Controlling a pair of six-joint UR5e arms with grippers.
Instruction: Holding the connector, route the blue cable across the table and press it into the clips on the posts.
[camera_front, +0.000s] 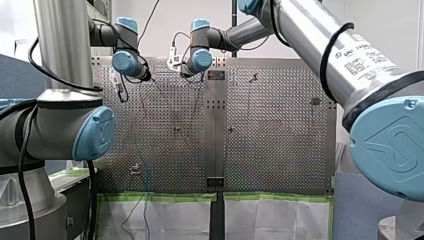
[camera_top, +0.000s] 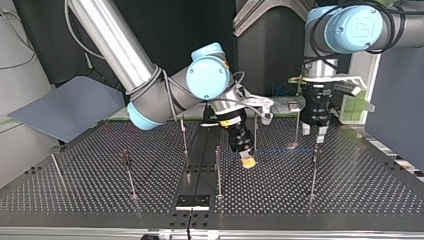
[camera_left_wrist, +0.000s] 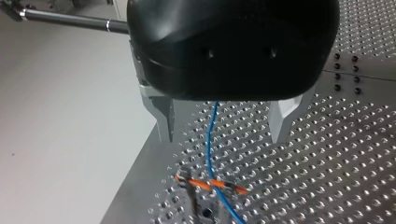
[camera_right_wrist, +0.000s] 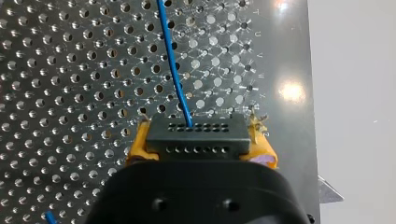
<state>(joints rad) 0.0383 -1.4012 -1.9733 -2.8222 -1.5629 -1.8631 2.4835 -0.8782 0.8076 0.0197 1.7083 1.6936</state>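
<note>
My right gripper (camera_right_wrist: 198, 151) is shut on the black connector (camera_right_wrist: 196, 137), its yellow pads (camera_right_wrist: 140, 147) on either side. The blue cable (camera_right_wrist: 173, 60) leaves the connector and runs ahead over the perforated table. In the top view this gripper (camera_top: 247, 161) hangs low near the table's middle, and the cable (camera_top: 280, 149) stretches level to a post (camera_top: 297, 129) under my left gripper (camera_top: 320, 131). My left gripper (camera_left_wrist: 224, 135) is open, with its metal fingers (camera_left_wrist: 164, 121) apart on either side of the cable (camera_left_wrist: 210, 140). The cable lies in an orange clip (camera_left_wrist: 210, 183) just ahead.
Several thin posts stand on the perforated table (camera_top: 350, 190), among them one (camera_top: 218, 172) beside my right gripper, one (camera_top: 129, 172) at the top view's left and one (camera_top: 313, 172) at its right. A dark plate (camera_top: 192, 201) sits at the near edge.
</note>
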